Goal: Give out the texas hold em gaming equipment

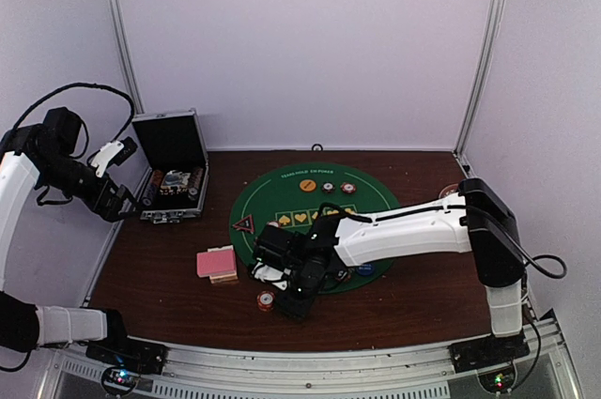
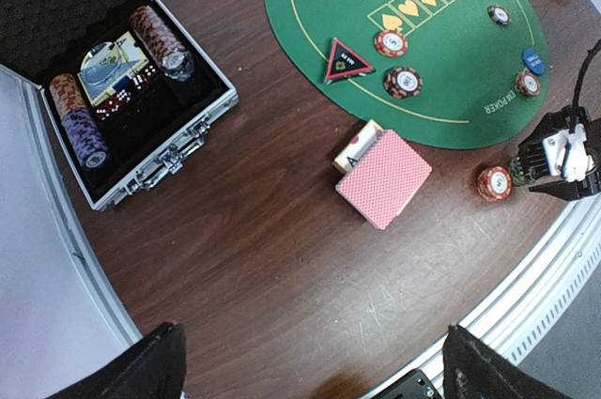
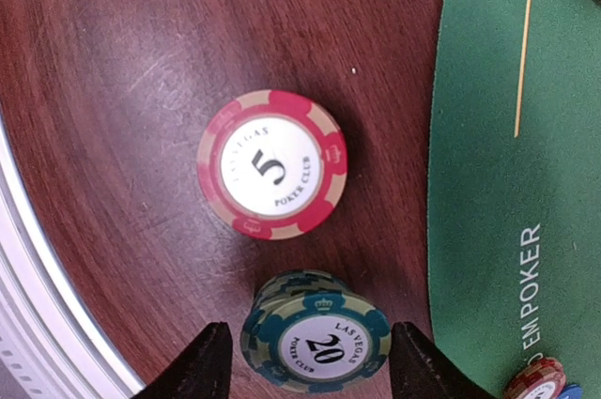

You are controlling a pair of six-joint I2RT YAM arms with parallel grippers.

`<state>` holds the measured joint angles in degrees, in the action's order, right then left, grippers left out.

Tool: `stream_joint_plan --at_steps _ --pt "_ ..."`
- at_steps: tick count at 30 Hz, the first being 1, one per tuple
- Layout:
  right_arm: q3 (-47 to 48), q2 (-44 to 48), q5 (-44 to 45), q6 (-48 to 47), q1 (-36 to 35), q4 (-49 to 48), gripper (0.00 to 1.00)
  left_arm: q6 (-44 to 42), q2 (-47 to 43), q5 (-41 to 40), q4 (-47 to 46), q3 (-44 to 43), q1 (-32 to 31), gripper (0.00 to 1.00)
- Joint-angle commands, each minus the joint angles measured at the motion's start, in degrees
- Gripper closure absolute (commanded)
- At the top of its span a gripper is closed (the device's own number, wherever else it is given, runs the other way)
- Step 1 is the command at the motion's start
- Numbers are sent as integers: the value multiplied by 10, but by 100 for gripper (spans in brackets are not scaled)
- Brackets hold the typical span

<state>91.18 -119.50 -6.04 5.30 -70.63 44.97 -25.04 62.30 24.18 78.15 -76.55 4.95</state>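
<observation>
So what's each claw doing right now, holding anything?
Left gripper: open, empty.
Right gripper: straddles the green 20 chips; whether it grips them cannot be told.

Case [image 1: 169,141] left of mat [image 1: 268,202]; card deck [image 1: 216,261] on table off mat's near-left edge; red 5 chips [image 1: 266,300] nearer still, 20 chips [image 3: 316,338] beside them, probably stacked.

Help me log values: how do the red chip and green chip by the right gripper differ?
The red chip reads 5, the green chip 20. The red chip tops one stack; the green chip tops another between the fingers of the right gripper. Both say Las Vegas and lie flat on the wooden table.
</observation>
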Motion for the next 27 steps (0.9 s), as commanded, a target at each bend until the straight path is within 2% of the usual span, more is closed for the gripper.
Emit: stream_joint_plan --at_steps 1,19,27 --pt "-6 -5 -3 -2 1 -7 40 -6 -6 -5 0 -14 3 2" --pt "0 1 -7 -2 -4 -7 53 -6 -7 -5 -1 -12 3 2" --pt "7 8 10 0 -4 1 69 -6 -9 -5 -1 -12 3 2"
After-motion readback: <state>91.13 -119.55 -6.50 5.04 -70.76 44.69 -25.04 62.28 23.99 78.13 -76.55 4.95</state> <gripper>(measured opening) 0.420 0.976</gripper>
